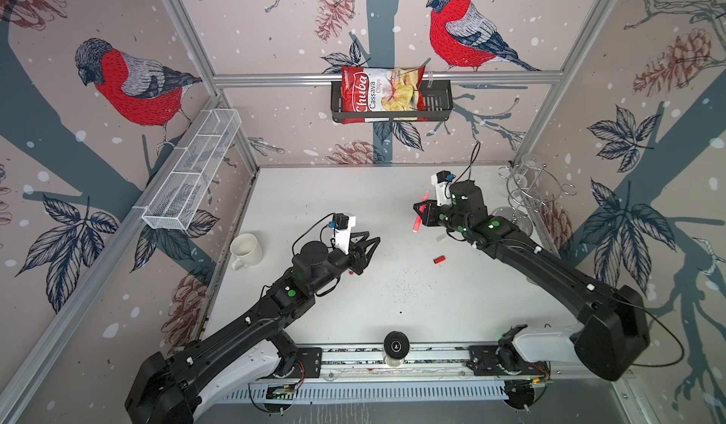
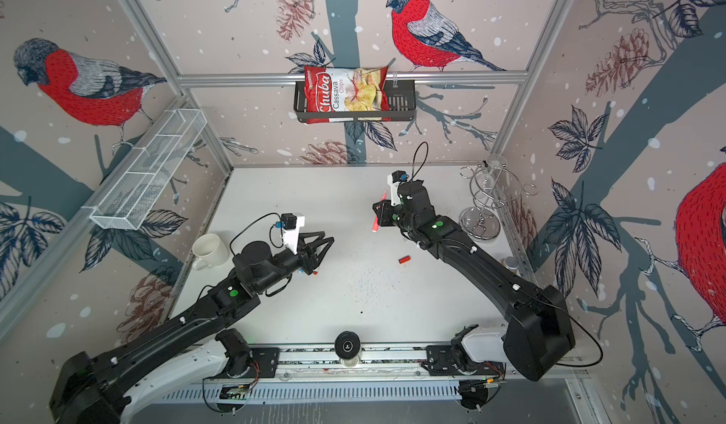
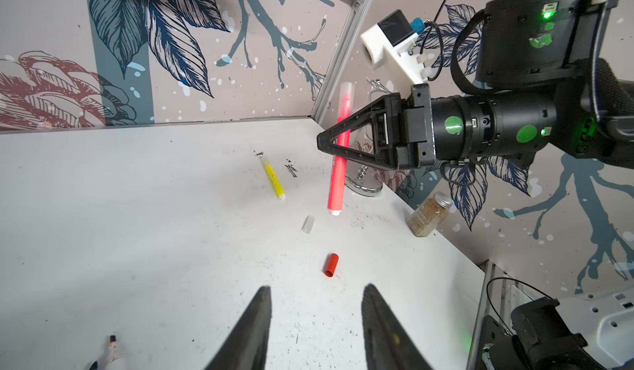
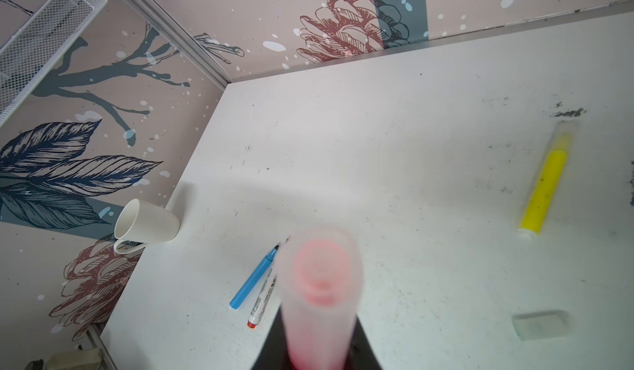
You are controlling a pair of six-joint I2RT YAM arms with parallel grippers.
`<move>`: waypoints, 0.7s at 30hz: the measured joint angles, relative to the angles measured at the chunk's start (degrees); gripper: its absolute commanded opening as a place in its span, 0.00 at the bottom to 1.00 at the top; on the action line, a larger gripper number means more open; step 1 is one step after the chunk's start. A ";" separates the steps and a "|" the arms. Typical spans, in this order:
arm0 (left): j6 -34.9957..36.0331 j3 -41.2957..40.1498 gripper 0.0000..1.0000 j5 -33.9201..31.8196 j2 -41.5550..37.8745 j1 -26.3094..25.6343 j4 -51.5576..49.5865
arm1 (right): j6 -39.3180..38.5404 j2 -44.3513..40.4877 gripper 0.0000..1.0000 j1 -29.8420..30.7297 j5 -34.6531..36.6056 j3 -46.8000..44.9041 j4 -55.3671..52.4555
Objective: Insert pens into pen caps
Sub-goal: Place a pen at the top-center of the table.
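Capping looks half done: my right end effector [image 3: 324, 142] clamps the capped neon pink pen [image 3: 338, 166] above the worktop [image 3: 137, 214]; the yellow pen [image 3: 274, 179] lies capped. Blue pen [image 4: 255, 277], red-ended white pen [image 4: 262, 305], red cap [image 3: 331, 264] and translucent cap [image 3: 308, 224] lie separate; my left end effector [image 3: 317, 287] stands half-parted, empty.

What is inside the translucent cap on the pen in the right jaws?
The tip of the neon pink pen shows through the translucent cap. The jaws of the right gripper cover its middle; seating depth cannot be told.
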 measured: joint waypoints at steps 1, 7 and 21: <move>0.02 0.00 0.44 -0.04 -0.09 0.00 0.02 | 0.00 0.52 0.00 -0.48 0.00 0.37 -0.28; 0.46 -0.22 0.44 -1.49 -0.96 0.00 0.00 | 0.83 5.05 0.00 -3.41 -0.48 4.20 -3.04; 1.46 -1.03 0.44 -2.64 -1.95 -0.02 -0.57 | 0.63 19.43 0.00 -5.90 -1.27 14.49 -11.26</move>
